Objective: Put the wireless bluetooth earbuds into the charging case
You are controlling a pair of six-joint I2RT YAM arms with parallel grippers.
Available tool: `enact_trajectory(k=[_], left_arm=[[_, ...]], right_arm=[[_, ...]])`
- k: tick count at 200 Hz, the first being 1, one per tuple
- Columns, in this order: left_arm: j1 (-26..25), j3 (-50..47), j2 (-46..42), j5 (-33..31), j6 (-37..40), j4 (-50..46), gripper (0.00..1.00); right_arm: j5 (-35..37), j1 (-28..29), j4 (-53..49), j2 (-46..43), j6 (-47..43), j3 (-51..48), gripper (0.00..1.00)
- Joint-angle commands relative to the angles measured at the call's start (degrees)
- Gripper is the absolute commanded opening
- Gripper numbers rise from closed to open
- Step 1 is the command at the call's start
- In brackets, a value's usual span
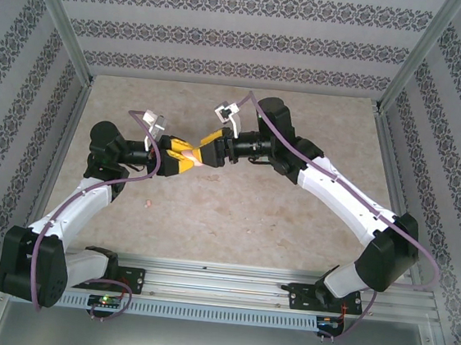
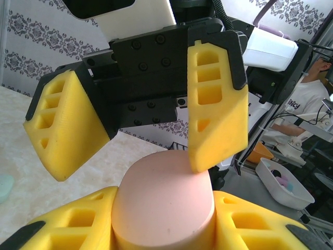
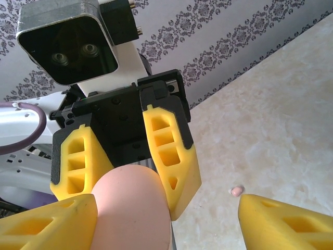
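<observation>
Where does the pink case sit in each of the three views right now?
Left wrist: the pink case is bottom centre, clamped in the left gripper's own fingers.
Right wrist: the pink case is lower left, between the facing yellow fingers.
Top external: centre-left, mostly covered where the right gripper meets the left.
Shared landmark: the left gripper's yellow fingers around the pink case.

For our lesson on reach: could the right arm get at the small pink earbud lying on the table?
Probably yes. The right gripper is open and empty, and the earbud lies alone on bare table. It would first have to back off from the pink case in the left gripper.
</observation>
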Motion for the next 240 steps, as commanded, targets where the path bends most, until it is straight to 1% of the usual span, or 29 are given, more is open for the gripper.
enact_trajectory(k=[1, 29, 61, 76, 104, 114, 137, 156, 192, 217, 240], left_arm=[[-0.3, 2.9, -0.9, -1.5, -0.4, 1.8, 0.36], [-0.5, 3.0, -0.8, -1.5, -0.4, 1.8, 0.36], [-0.5, 3.3, -0.5, -1.4, -0.4, 1.7, 0.36], [-0.5, 3.4, -0.5, -1.4, -0.6, 1.8, 0.36], [-0.6, 3.4, -0.3, -1.2, -0.4, 1.7, 0.36], [-0.6, 3.4, -0.3, -1.1, -0.4, 1.7, 0.36], [-0.8, 3.5, -0.3, -1.0, -0.1, 1.5, 0.35], [-1.0, 3.3, -0.6, -1.0, 0.3, 1.4, 0.35], [-1.1, 3.0, -1.3, -1.2, 1.3, 1.0, 0.35], [-1.1, 3.1, -1.6, -1.3, 1.8, 0.9, 0.34], [-1.2, 3.3, -2.1, -1.3, 2.1, 0.6, 0.34]], right_arm=[[-1.4, 1.5, -2.0, -1.4, -1.5, 0.6, 0.73], [-1.2, 1.8, -2.0, -1.4, -1.7, 0.4, 0.77], [-1.3, 2.0, -3.1, -0.8, -2.4, 0.8, 0.76], [-0.8, 2.0, -3.8, -0.5, -2.8, 1.1, 0.72], [-0.2, 1.8, -4.1, -0.1, -3.1, 1.7, 0.59], [-0.1, 1.7, -4.0, 0.1, -2.8, 2.0, 0.57], [-0.9, 0.8, -1.4, 0.3, -0.2, 1.7, 0.52], [-2.0, -0.2, 1.2, 0.4, 2.4, 1.1, 0.46], [-4.5, -1.6, 7.9, 0.7, 8.5, -0.5, 0.46], [-3.9, -2.1, 8.0, 1.4, 10.2, -0.3, 0.49], [-3.9, -2.3, 8.4, 2.1, 12.0, -0.2, 0.49]])
